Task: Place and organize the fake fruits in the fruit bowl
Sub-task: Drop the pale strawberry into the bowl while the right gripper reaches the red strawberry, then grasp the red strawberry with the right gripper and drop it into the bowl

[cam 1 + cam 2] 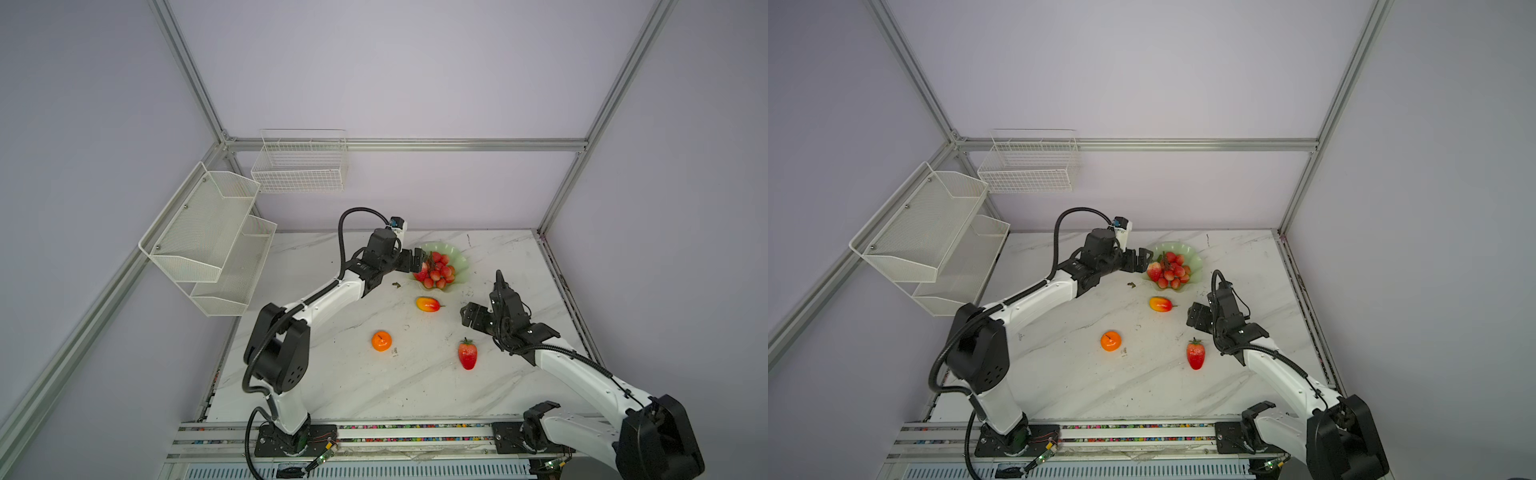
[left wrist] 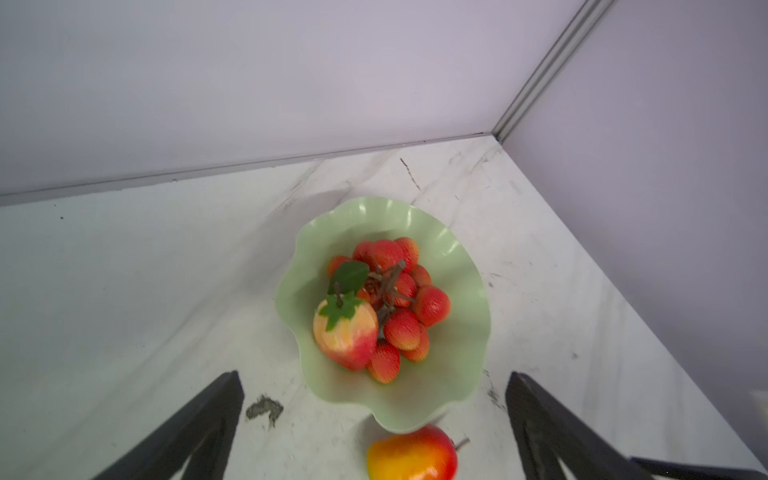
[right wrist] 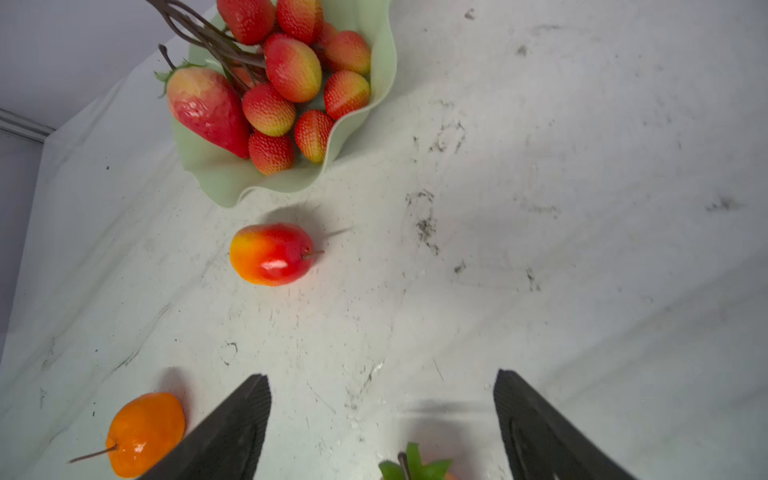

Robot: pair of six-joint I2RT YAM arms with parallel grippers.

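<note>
Strawberry (image 2: 347, 332) rests in fruit bowl (image 2: 461, 365) just beyond left jaws — those and right jaws gape, empty.

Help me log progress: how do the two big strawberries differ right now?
The bowl strawberry lies inside the fruit bowl; the table strawberry lies on the table. The bowl strawberry leans against the berry cluster; the table strawberry touches nothing. The bowl strawberry shows a pale orange shoulder; the table strawberry looks mostly red. Both have green tops.
</note>
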